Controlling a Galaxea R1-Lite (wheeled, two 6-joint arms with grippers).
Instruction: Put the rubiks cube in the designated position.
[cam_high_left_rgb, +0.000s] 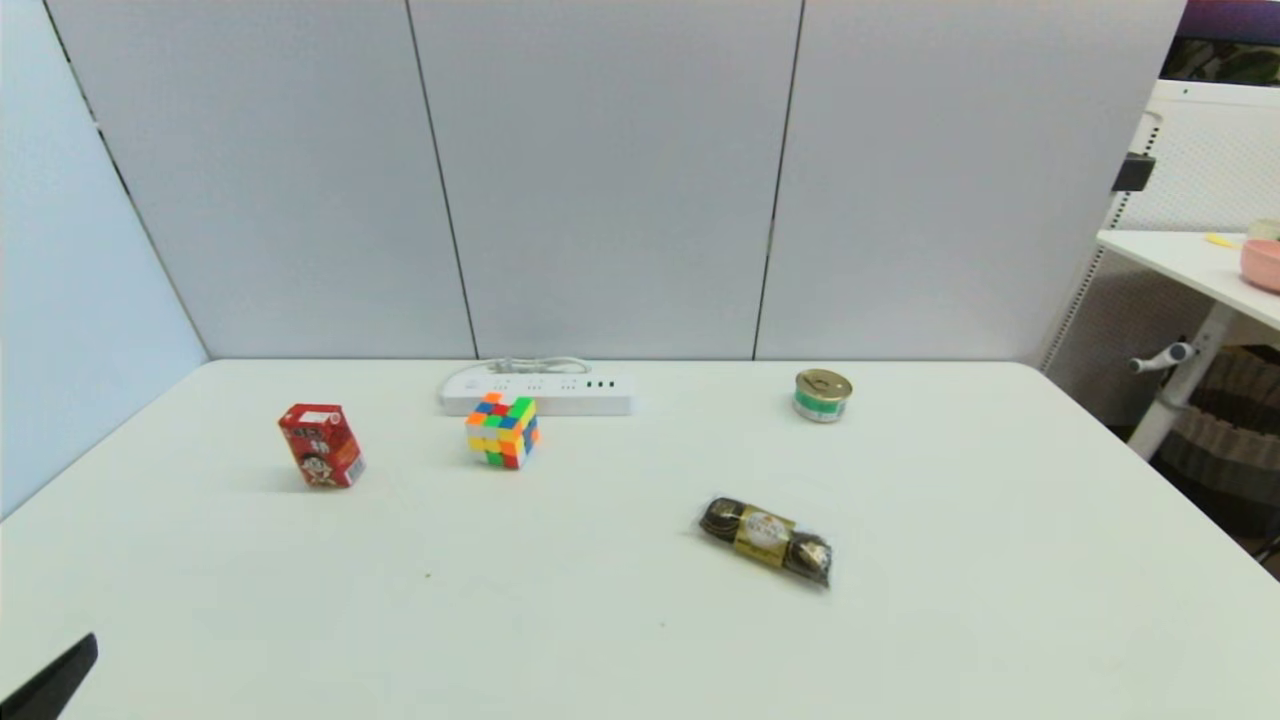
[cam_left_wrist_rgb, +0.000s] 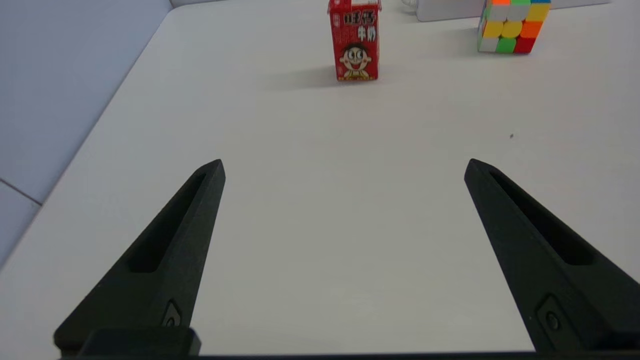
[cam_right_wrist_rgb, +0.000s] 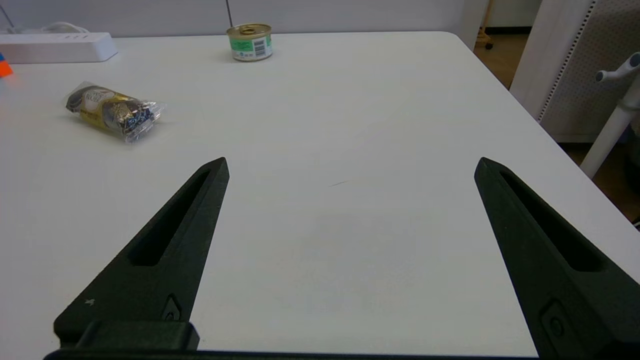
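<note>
Standing on the white table (cam_high_left_rgb: 600, 620) in the head view, the cube (cam_high_left_rgb: 502, 431) sits just in front of a white power strip (cam_high_left_rgb: 560, 394), at the far side and left of the middle. A red carton (cam_high_left_rgb: 321, 445) stands upright to its left, well apart. A small can (cam_high_left_rgb: 822, 395) is far off to the right, and a chocolate pack (cam_high_left_rgb: 766, 540) lies nearer, right of the middle. Only a black tip of the left gripper (cam_high_left_rgb: 50, 680) shows at the lower left corner.

From the left wrist, the left gripper (cam_left_wrist_rgb: 345, 167) hovers over bare table, fingers (cam_left_wrist_rgb: 165, 250) spread wide and grasping nothing. Ahead stand the carton (cam_left_wrist_rgb: 355, 42) and, beside it, the cube (cam_left_wrist_rgb: 512, 25).

From the right wrist, the right gripper (cam_right_wrist_rgb: 352, 165) is likewise released over bare table, empty. The pack (cam_right_wrist_rgb: 112, 112), can (cam_right_wrist_rgb: 250, 42) and strip (cam_right_wrist_rgb: 55, 47) lie beyond it.
</note>
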